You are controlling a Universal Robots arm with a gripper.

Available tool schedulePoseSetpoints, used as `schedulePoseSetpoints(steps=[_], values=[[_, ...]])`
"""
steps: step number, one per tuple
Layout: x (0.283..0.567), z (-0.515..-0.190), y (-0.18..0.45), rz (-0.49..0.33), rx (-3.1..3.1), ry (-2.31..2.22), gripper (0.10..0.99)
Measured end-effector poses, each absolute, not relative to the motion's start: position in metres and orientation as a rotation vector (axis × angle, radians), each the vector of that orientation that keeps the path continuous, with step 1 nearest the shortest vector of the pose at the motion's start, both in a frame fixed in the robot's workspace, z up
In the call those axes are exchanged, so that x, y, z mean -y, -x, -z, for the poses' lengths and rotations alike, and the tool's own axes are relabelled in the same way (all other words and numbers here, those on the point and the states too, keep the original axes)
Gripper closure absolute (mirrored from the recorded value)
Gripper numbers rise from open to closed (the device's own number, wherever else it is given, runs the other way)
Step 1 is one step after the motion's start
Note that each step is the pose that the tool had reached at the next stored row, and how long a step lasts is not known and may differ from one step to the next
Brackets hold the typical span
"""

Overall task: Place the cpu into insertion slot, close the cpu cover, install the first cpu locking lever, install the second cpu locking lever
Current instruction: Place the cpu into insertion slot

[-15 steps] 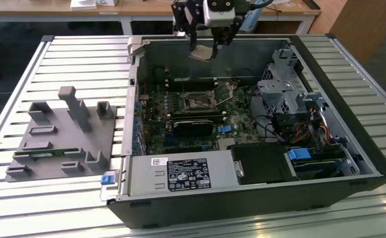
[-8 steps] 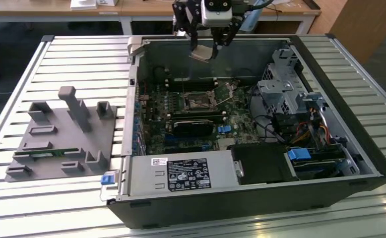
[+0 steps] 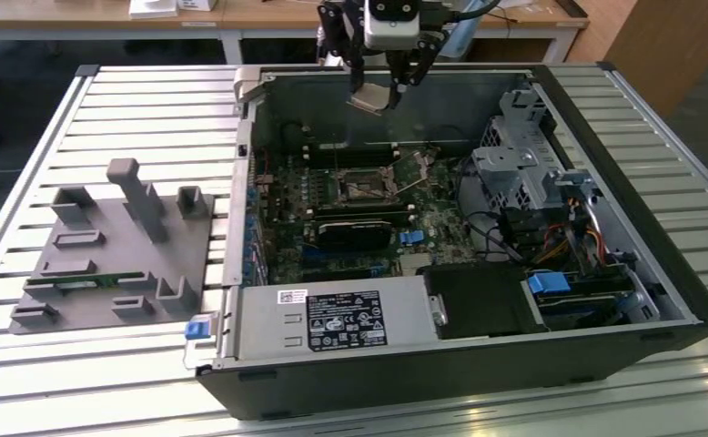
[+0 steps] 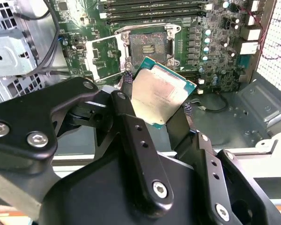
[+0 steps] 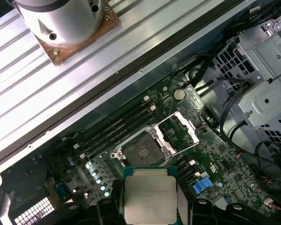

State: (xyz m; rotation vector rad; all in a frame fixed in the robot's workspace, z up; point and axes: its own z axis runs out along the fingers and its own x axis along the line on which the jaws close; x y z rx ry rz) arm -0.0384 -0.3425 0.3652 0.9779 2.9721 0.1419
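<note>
In my grip, the cpu (image 4: 161,96): flat square chip, dull silver top with a green rim, pinched by two opposite edges and tilted in the second wrist view; in the first wrist view (image 5: 150,199) it faces the camera squarely.
My gripper (image 3: 376,91): jaws closed onto the cpu's edges, only as wide apart as the chip itself; my black fingers (image 4: 131,126) run up either side of it.
Where I hang: over the open computer case (image 3: 645,300), close to its edge farthest from the exterior camera, well above the board; the cpu is clear of everything below it.
Insertion slot (image 5: 143,152): bare, dark square bed exposed on the green board, in both wrist views (image 4: 147,44) and in the exterior view (image 3: 360,187); it is near the middle of the case floor.
Cpu cover (image 5: 178,131): silver frame with an open middle, swung off the slot and lying beside it on the drive cage's side; I also see it at (image 4: 103,58).
Locking levers: I cannot tell how they sit.
Memory slots (image 5: 117,129): long dark rows along the slot's other side.
Drive cage (image 3: 518,173): grey perforated metal by the case edge at the exterior view's right.
Power supply (image 3: 329,319): labelled box in the case's near corner.
Slatted table (image 3: 147,100): carries the case.
Grey fixture (image 3: 117,255): upright blocks, on the table at the exterior view's left of the case.
</note>
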Motion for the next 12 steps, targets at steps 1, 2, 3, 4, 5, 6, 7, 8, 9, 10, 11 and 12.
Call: schedulePoseSetpoints(steps=[1,2,3,4,5,6,7,8,9,10,11,12], values=[[0.3425,-0.3652,0.0383,-0.142,-2.968,-0.988,0.549],[0.3425,-0.3651,0.0383,-0.142,-2.964,-0.999,0.549],[0.3425,-0.3651,0.0383,-0.142,-2.961,-1.009,0.549],[0.3425,-0.3651,0.0383,-0.142,-2.956,-1.02,0.549],[0.3425,-0.365,0.0383,-0.142,-2.952,-1.031,0.549],[0.3425,-0.365,0.0384,-0.142,-2.948,-1.041,0.549],[0.3425,-0.365,0.0383,-0.141,-2.945,-1.051,0.549],[0.3425,-0.3649,0.0383,-0.141,-2.941,-1.061,0.549],[0.3425,-0.3649,0.0383,-0.141,-2.937,-1.071,0.549],[0.3425,-0.3648,0.0383,-0.141,-2.933,-1.081,0.549],[0.3425,-0.3648,0.0383,-0.141,-2.929,-1.09,0.549],[0.3425,-0.3648,0.0383,-0.141,-2.925,-1.1,0.549]])
